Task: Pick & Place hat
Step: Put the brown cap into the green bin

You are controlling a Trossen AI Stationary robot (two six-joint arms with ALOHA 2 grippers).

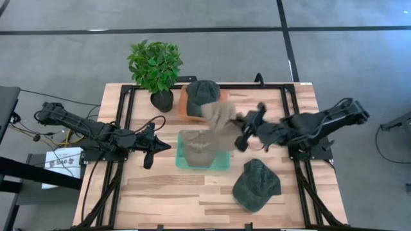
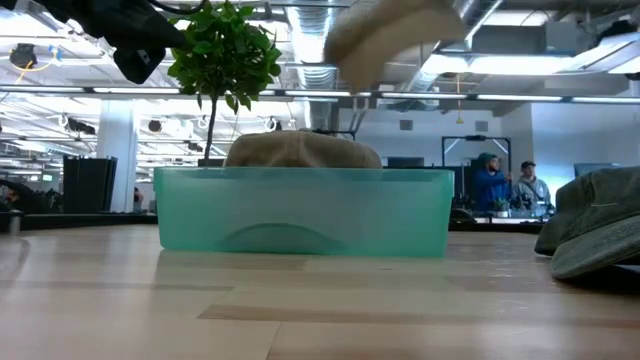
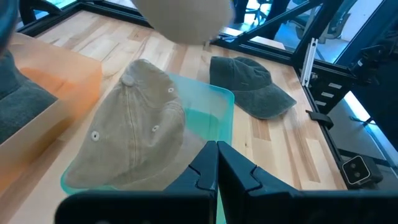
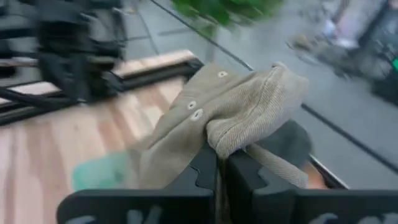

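Tan hat (image 1: 219, 119) pinched in right claw (image 1: 243, 133), airborne

A potted plant (image 1: 155, 67) stands at the far edge of the wooden table (image 1: 160, 192), left of centre, in a dark pot. Black frame rails (image 1: 125, 122) run along the table's left, right and far sides. A white label sheet (image 1: 63, 162) lies just beyond the table's left edge. In the low view, two people (image 2: 505, 185) stand in the room behind the table, on the right.
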